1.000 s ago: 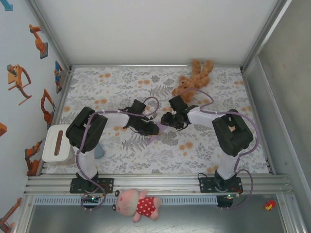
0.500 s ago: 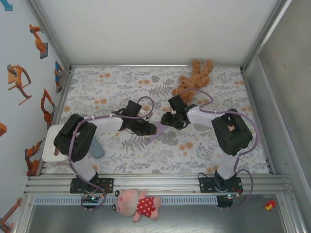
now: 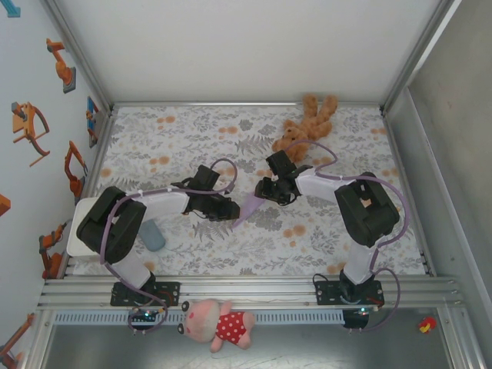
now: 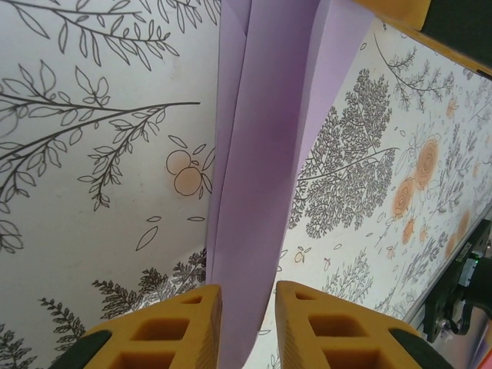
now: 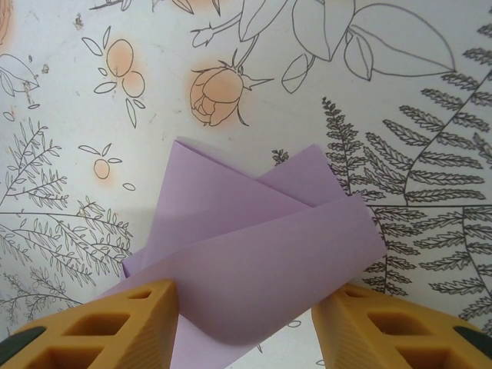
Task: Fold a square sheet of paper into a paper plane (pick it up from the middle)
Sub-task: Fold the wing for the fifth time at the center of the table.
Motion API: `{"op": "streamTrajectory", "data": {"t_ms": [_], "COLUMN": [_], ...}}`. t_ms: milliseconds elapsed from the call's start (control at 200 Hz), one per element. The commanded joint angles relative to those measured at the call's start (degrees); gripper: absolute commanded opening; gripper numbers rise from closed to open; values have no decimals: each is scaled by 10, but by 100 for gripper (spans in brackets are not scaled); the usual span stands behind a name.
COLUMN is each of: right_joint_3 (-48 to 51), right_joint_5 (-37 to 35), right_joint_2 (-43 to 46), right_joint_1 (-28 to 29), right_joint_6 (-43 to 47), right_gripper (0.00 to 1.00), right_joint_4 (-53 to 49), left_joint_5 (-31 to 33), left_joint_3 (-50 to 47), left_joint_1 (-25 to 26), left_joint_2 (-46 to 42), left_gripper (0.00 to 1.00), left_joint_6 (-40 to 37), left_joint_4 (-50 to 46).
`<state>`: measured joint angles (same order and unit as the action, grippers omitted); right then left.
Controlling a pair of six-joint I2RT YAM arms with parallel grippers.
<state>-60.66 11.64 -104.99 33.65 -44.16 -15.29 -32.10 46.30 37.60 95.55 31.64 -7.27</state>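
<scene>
over the last second my left arm has drawn back: its elbow has swung out toward the left wall and my left gripper (image 3: 227,209) has slid away from the middle, down along the paper plane (image 3: 247,209) toward its narrow end. my right gripper (image 3: 266,191) has hardly stirred, and the plane lies where it did, slanting between my two grippers at the middle of the flowered table (image 3: 192,138). the small grey-blue pad (image 3: 152,236) by my left base, half hidden a moment ago, is now uncovered.

from my left wrist i see the paper as a long folded strip with a lengthwise crease, running off between my left fingers (image 4: 177,334). those jaws stand narrow, the strip filling the gap, but i cannot tell whether they pinch it or only straddle it. from my right wrist the broad end is bowed up between my right fingers (image 5: 131,327), which stand about half wide; i judge that they are clamped across the paper's width.

i read the slide as me stroking the long fold toward the point to sharpen it while my right side anchors the other end. the sheet is already a narrow dart, so i reckon the folding is well along. the risk is that my right squeeze crumples the wide end instead of keeping it flat
</scene>
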Motion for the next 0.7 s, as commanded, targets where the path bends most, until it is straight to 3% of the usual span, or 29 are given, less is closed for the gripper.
{"op": "streamTrajectory", "data": {"t_ms": [0, 451, 696], "right_joint_3": [17, 19, 21], "right_joint_5": [-41, -48, -51], "right_joint_2": [-43, -56, -56], "right_joint_1": [3, 8, 11], "right_joint_6": [-7, -7, -6], "right_gripper": [50, 44, 42], "right_joint_4": [-30, -44, -44], "left_joint_5": [0, 23, 60], "left_joint_3": [-1, 8, 17], "left_joint_1": [4, 17, 18], "left_joint_2": [9, 44, -3], "left_gripper": [23, 18, 22], "left_joint_6": [11, 11, 10], "left_joint_4": [1, -16, -45]}}
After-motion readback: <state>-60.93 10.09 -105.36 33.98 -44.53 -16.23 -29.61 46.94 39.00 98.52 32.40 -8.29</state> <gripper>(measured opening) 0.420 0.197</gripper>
